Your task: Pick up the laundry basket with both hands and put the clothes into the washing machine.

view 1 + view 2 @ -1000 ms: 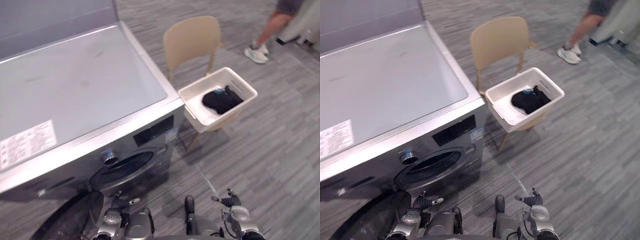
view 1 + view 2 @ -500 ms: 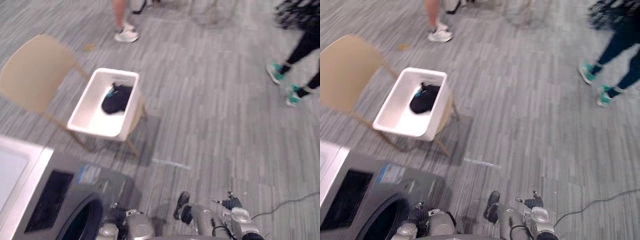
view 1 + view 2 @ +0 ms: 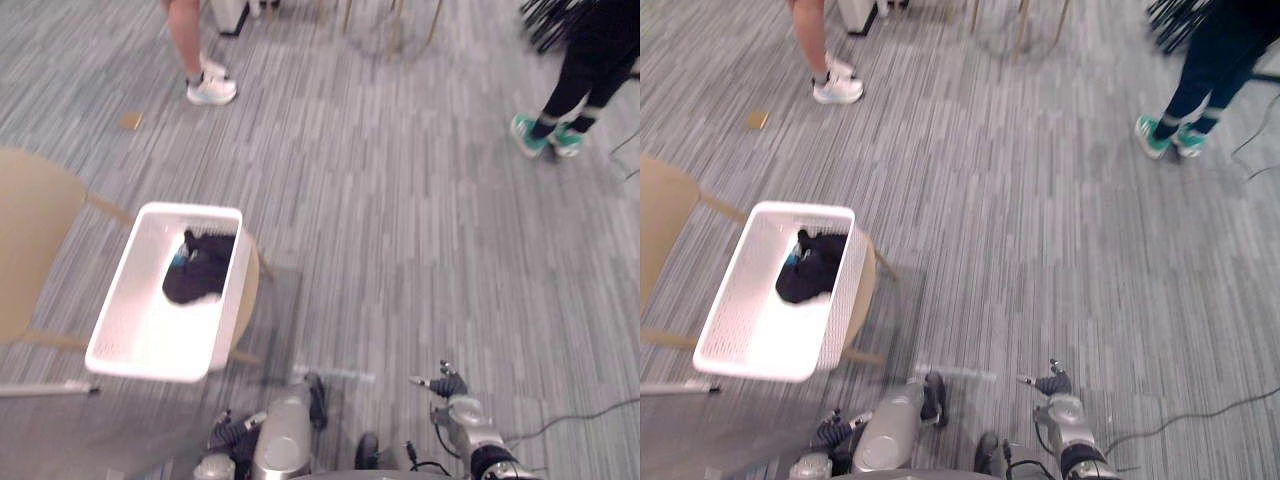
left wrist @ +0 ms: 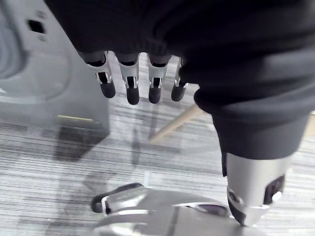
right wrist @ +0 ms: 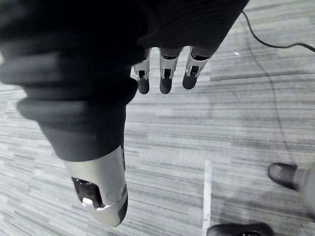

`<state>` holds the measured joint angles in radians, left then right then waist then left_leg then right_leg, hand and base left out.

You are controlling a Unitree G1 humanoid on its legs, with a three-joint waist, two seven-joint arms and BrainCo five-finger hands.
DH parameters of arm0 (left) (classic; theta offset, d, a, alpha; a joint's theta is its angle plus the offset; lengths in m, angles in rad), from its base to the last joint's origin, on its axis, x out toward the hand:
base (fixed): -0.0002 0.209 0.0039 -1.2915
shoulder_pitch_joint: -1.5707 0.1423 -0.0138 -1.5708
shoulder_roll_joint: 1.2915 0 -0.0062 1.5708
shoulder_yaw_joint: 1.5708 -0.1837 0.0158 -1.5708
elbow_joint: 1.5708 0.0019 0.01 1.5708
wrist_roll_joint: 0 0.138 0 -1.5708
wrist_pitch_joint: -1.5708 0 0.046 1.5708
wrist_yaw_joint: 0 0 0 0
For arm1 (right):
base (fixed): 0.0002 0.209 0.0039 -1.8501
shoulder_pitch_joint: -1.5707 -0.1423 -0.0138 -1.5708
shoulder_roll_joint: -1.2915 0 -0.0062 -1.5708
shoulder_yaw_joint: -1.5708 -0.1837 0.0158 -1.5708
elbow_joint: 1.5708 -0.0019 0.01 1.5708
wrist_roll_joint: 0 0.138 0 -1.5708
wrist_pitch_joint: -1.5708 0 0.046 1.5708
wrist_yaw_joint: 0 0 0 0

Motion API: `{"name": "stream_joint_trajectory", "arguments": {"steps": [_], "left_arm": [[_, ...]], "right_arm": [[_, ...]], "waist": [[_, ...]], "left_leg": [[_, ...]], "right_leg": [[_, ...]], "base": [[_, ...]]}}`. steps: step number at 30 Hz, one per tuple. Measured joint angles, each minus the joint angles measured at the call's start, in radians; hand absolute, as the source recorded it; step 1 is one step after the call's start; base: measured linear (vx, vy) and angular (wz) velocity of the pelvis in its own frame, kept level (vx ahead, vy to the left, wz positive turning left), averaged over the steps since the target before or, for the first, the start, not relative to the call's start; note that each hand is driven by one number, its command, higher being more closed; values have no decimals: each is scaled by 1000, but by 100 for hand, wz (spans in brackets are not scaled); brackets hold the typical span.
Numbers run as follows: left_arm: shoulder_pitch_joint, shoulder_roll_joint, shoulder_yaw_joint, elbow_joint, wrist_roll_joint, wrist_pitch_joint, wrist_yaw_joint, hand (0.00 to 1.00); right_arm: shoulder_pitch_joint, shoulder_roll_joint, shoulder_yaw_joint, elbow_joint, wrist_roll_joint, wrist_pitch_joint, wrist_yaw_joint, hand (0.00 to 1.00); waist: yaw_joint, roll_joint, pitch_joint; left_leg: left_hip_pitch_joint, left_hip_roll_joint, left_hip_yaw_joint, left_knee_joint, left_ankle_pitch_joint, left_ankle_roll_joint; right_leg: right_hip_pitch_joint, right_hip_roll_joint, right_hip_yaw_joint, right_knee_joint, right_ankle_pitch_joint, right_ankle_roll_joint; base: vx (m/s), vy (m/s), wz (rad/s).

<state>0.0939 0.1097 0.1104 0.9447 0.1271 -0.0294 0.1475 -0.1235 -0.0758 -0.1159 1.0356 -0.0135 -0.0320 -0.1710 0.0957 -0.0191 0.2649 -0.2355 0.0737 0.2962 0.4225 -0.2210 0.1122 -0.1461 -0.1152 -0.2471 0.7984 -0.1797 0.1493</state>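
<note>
White plastic laundry basket [image 3: 140,325] on tan chair [image 3: 30,240], 8 o'clock | dark clothes [image 3: 197,275] inside | left hand [image 4: 130,81], right hand [image 5: 165,73]: fingers straight, empty | pickup and loading outstanding.

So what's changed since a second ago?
Only my whole body turned right, shifting the whole view. Nothing was grasped or let go: the basket with dark clothes still sits on the chair, and the left hand and right hand still hang open.
</note>
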Motion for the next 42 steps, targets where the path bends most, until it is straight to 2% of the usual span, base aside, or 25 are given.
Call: {"name": "stream_joint_trajectory", "arguments": {"steps": [2,3,4,6,8,9,10,11,12,13,15,17,18,20,22,26,29,30,31,32,34,36,38,39,42], "left_arm": [[-6,16,-32,-4,0,3,7,0],[-7,10,-36,-22,0,4,9,0],[-8,8,-39,-37,0,3,9,0],[-46,-8,-41,-55,-2,3,10,0],[-93,-26,-53,-53,0,3,12,0],[-119,-27,-72,-52,1,3,12,0],[-125,-29,-82,-53,2,2,13,0],[-130,-33,-90,-53,2,3,12,0],[-139,-54,-81,-44,2,3,18,0],[-135,-72,-76,-48,1,3,26,0],[-120,-102,-66,-51,1,-1,32,0],[-111,-105,-77,-50,-1,0,30,0],[-110,-104,-88,-50,-1,0,29,0],[-113,-105,-122,-48,0,0,28,0],[-113,-95,-132,-46,3,1,28,0],[-112,-51,-147,-28,4,3,28,0],[-107,-47,-145,2,4,2,28,0],[-101,-41,-139,4,4,2,28,0],[-101,-32,-140,6,4,3,28,0],[-102,-24,-140,5,4,4,29,0],[-85,0,-139,8,5,5,30,0],[-77,7,-138,3,4,4,36,0],[-77,7,-138,0,4,3,42,0],[-80,-7,-138,4,4,4,52,0],[-58,-30,-110,-4,2,2,57,0]], "right_arm": [[8,-3,-1,9,-2,11,-1,0],[5,-7,-1,10,-4,11,-1,0],[3,-7,-1,10,-6,9,-1,0],[-1,-14,-1,10,-6,6,-1,0],[-4,-25,-4,8,-4,5,-2,0],[-2,-33,-7,7,6,6,-3,0],[3,-33,-10,5,10,5,-5,0],[20,-29,-15,-2,14,7,-8,0],[40,-31,-14,1,16,10,-7,0],[28,-41,-17,1,17,12,-6,0],[10,-62,-33,-17,23,6,-9,0],[0,-71,-54,-25,31,-3,-21,0],[0,-75,-61,-29,33,-4,-26,0],[1,-95,-75,-41,42,-8,-43,0],[3,-95,-78,-45,44,-8,-45,0],[16,-56,-106,-40,45,-2,-44,0],[13,-56,-115,-51,41,-2,-44,0],[9,-55,-110,-69,40,-1,-44,0],[7,-54,-108,-79,40,-1,-44,0],[13,-54,-98,-80,40,-1,-45,0],[26,-54,-79,-99,39,0,-50,0],[61,-58,-77,-223,27,-2,-71,0],[92,-58,-96,-327,-1,-4,-99,0],[108,-69,-122,-400,-18,-2,-113,0],[150,-59,-118,-578,-67,-3,-118,0]], "waist": [[-20,-12,3],[-30,-1,8],[-30,3,9],[-32,27,16],[-46,47,25],[-57,39,21],[-57,32,18],[-56,8,15],[-49,13,17],[-38,52,13],[-24,84,4],[-23,97,0],[-22,96,-1],[-27,88,-8],[-30,77,-21],[-2,51,-28],[-13,50,-29],[-27,45,-26],[-32,36,-20],[-43,23,-19],[-71,14,-19],[-86,-2,-30],[-97,-17,-38],[-110,12,-38],[-106,35,-52]], "left_leg": [[61,-41,-31,-10,-27,15],[141,-58,-73,-44,-36,16],[168,-58,-91,-64,-36,15],[223,-51,-200,-116,-27,1],[228,-42,-317,-132,-18,-14],[226,-49,-400,-135,-13,-36],[223,-60,-435,-130,-13,-54],[221,-87,-494,-105,-31,-99],[208,-98,-542,-58,-88,-167],[187,-69,-557,-35,-95,-174],[133,-24,-565,-10,-79,-207],[105,49,-408,-29,-47,-260],[101,77,-307,-44,-44,-253],[87,134,14,-90,9,-157],[71,137,180,-106,49,-144],[56,81,131,-88,46,-129],[96,40,110,-77,-2,-87],[109,25,90,-75,-23,-71],[125,15,82,-72,-31,-63],[146,4,57,-74,-40,-60],[168,-11,4,-89,-40,-58],[166,-30,-58,-94,-31,-71],[137,-62,-113,-85,-21,-88],[123,-58,-162,-85,-9,-110],[132,-24,-184,-128,8,-139]], "right_leg": [[-79,-93,-45,232,15,-30],[-113,-141,-95,283,-20,-82],[-123,-148,-113,253,-35,-96],[-138,-101,-144,-22,-64,-94],[-146,-4,6,-322,-41,-75],[-149,33,164,-498,32,-52],[-136,33,218,-569,81,-31],[-108,6,266,-666,205,-19],[-77,-23,228,-652,248,-35],[-78,-1,197,-642,255,-46],[-32,10,73,-683,219,-72],[64,4,-86,-736,206,-92],[90,0,-133,-744,195,-99],[129,-30,-261,-745,164,-87],[141,-80,-361,-729,152,-69],[205,-128,-472,-722,152,-57],[170,-251,-461,-438,90,1],[89,-326,-379,-223,101,-32],[28,-354,-298,-107,104,-80],[-41,-336,-161,10,68,-96],[-88,-250,-16,19,-6,-64],[-103,-130,128,-185,-38,-33],[-96,-83,227,-381,4,-22],[-79,-74,210,-403,19,-26],[-47,-39,171,-464,39,-51]], "base": [[512,89,79],[477,55,78],[457,15,93],[469,-60,112],[384,-179,179],[373,-232,205],[390,-283,222],[437,-439,225],[361,-384,204],[298,-363,176],[232,-269,145],[163,-238,200],[73,-144,205],[41,-30,182],[81,126,161],[101,167,98],[113,228,54],[83,227,39],[78,151,44],[93,75,67],[114,16,89],[151,-72,97],[156,-133,108],[156,-139,99],[151,-151,27]]}}
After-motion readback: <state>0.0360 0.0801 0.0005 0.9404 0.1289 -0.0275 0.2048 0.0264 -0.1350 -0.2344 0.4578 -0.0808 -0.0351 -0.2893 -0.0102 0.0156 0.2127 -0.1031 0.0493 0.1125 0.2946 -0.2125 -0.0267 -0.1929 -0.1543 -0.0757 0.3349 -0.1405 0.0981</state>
